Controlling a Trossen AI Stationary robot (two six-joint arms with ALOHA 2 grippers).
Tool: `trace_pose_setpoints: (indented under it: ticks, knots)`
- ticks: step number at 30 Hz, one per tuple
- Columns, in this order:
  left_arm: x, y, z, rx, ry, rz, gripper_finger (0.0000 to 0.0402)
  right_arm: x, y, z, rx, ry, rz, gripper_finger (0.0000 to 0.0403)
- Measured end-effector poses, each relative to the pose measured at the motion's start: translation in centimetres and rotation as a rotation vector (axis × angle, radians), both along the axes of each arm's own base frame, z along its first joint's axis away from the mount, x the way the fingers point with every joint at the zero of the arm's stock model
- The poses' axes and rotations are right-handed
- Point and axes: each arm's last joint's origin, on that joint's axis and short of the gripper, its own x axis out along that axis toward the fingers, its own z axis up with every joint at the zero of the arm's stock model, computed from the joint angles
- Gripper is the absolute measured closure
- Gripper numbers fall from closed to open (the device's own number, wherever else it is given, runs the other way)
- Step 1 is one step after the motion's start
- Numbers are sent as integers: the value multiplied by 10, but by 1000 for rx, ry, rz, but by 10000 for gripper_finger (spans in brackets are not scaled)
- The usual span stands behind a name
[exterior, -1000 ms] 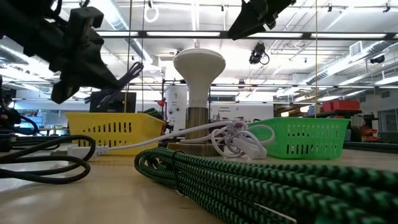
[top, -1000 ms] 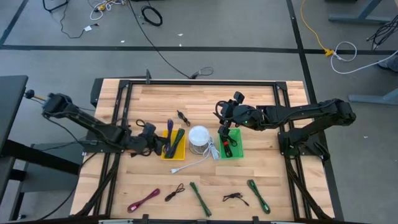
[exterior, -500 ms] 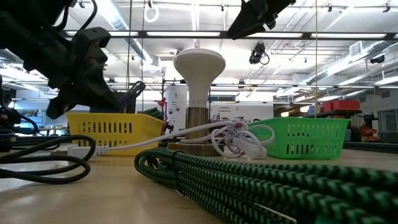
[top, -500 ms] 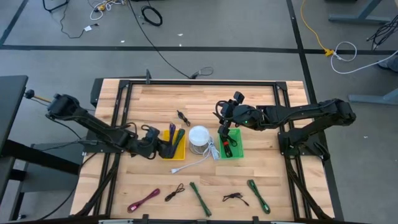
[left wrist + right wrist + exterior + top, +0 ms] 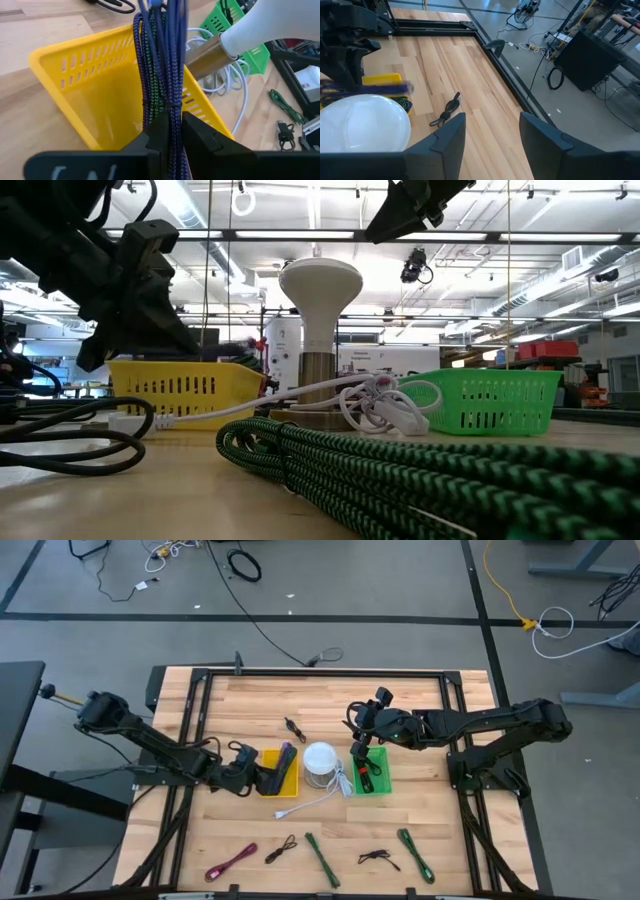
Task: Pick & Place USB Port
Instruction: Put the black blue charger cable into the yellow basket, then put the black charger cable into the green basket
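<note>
A bundle of braided cables, blue-purple and green (image 5: 160, 60), reaches from my left gripper (image 5: 174, 131) across the yellow basket (image 5: 75, 65). In the high view its purple end (image 5: 287, 751) lies at the basket's far right corner. My left gripper (image 5: 262, 778) is opening on the bundle at the left side of the yellow basket (image 5: 271, 759). My right gripper (image 5: 492, 132) hangs open and holds nothing above the green basket (image 5: 379, 778), right of the white lamp (image 5: 320, 762). My left gripper is letting go of the cable bundle (image 5: 172, 117) between its two fingers. The fingers slant downward from the table's left, and the cables run straight on from them. The bundle stretches over the basket's inside, and its far part reaches the far rim (image 5: 150, 20).
A white cord (image 5: 310, 802) trails from the lamp toward the near edge. The green basket holds a dark cable (image 5: 365, 772). Loose cables lie along the near edge: pink (image 5: 230, 862), black (image 5: 281, 848), green (image 5: 322, 858), black (image 5: 378, 858), green (image 5: 416, 854). Another black one (image 5: 294, 727) lies farther back.
My left gripper has sunk at the yellow basket. The cable bundle, which stood up above the basket, has tipped over toward the basket's far right corner and now lies low across it.
</note>
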Motion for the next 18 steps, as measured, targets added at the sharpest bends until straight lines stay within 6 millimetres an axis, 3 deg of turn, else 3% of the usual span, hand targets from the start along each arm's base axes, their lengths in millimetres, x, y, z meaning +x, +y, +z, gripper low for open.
trace_pose_setpoints:
  ticks: [10, 18]
  knots:
    - [1, 0, 1, 35, 0, -21, 340, 0, 0, 0, 0, 0, 0, 214]
    - [7, 7, 22, 356, 17, -101, 340, 0, 0, 0, 3, 1, 6, 214]
